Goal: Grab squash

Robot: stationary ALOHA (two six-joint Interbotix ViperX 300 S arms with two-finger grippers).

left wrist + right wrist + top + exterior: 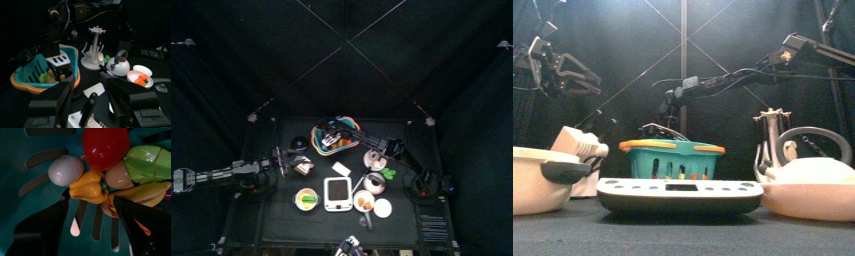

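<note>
The squash (89, 187) is a small yellow-orange gourd lying in the teal basket (27, 158) among other toy foods. My right gripper (93, 203) is open, reaching down into the basket, with one jaw on each side of the squash and not closed on it. In the top view the right arm reaches across to the basket (338, 137). In the front view it hangs over the basket (673, 158). My left gripper (90, 100) is open and empty, held above the table's left side (278, 163).
In the basket a white egg (65, 170), a red pepper (105, 145), a green piece (148, 163) and a pale yellow piece (143, 195) crowd the squash. A white scale (338, 192), bowls (309, 200), a kettle (119, 64) and a mug tree (97, 45) stand around.
</note>
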